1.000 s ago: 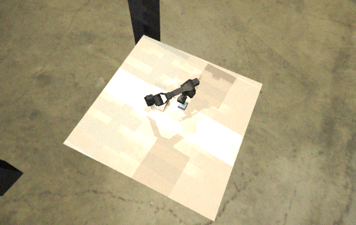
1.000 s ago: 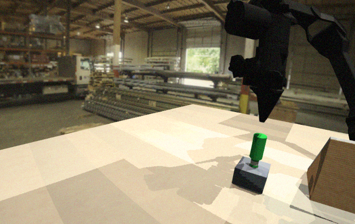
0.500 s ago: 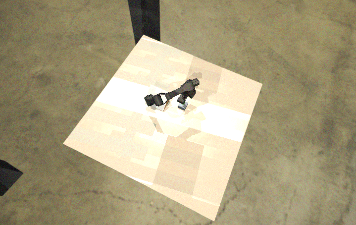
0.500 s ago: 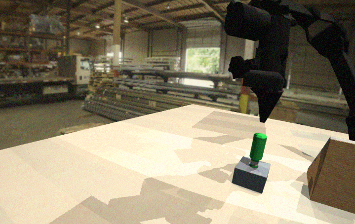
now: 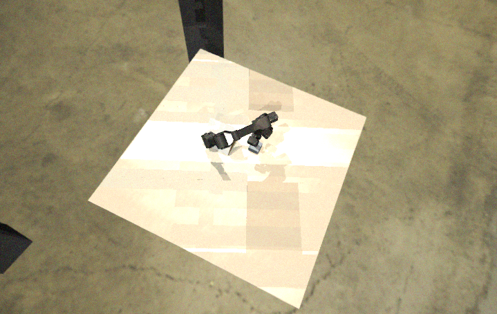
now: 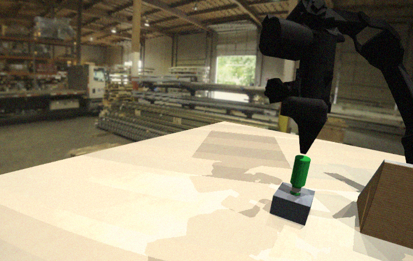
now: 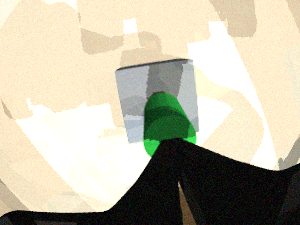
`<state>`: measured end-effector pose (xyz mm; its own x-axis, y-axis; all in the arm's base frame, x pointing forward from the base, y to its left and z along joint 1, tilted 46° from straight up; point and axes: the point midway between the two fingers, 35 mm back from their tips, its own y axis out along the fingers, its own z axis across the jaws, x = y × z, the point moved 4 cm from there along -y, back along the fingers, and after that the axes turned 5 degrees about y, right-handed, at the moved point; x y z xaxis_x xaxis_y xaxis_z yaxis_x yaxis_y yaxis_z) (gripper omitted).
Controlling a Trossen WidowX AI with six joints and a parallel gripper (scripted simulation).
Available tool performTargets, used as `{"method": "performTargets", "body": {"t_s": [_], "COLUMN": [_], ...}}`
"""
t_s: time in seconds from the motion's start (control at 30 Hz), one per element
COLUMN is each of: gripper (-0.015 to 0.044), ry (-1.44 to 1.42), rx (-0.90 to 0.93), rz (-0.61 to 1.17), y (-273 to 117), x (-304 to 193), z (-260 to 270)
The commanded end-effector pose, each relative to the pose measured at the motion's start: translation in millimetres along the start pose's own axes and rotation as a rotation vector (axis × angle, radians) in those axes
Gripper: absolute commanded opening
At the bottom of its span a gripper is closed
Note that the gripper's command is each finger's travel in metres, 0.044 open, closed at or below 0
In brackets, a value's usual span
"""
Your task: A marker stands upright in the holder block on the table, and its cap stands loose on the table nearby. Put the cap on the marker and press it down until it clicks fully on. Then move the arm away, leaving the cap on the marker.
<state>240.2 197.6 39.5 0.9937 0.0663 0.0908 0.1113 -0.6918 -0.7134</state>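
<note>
Right now my end effector (image 6: 304,151) has its fingers pressed together with nothing between them, the tip pointing straight down at the flat top of the green cap (image 6: 299,171), so close that I cannot tell whether they touch. That cap sits over the marker (image 6: 295,189), of which only a short grey stretch and a green ring show above the holder block (image 6: 291,206). From my wrist view the cap (image 7: 169,121) rises out of the grey block (image 7: 157,98), just ahead of my closed fingertips. Block and marker stand on the pale tabletop (image 6: 104,194), beside a brown box (image 6: 402,207)
</note>
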Motion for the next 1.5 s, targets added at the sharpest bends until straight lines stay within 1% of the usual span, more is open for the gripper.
{"method": "performTargets", "body": {"t_s": [0.0,0.3,0.6,0.67,0.83,0.9,1.0,1.47], "gripper": [0.0000,0.0000,0.0000,0.0000,0.0000,0.0000,0.0000,0.0368], "ry": [-0.005,-0.005,-0.002,-0.012,-0.051,-0.056,-0.056,-0.056], "rx": [-0.005,-0.005,0.005,0.012,0.037,0.040,0.040,0.040], "rz": [0.000,0.000,-0.009,-0.017,-0.046,-0.049,-0.049,-0.049], "y": [7,19,11,-5,-68,-76,-76,-76], "x": [-1,-1,1,2,-2,-3,-3,-3], "z": [-1,-1,1,2,0,-1,-1,-1]}}
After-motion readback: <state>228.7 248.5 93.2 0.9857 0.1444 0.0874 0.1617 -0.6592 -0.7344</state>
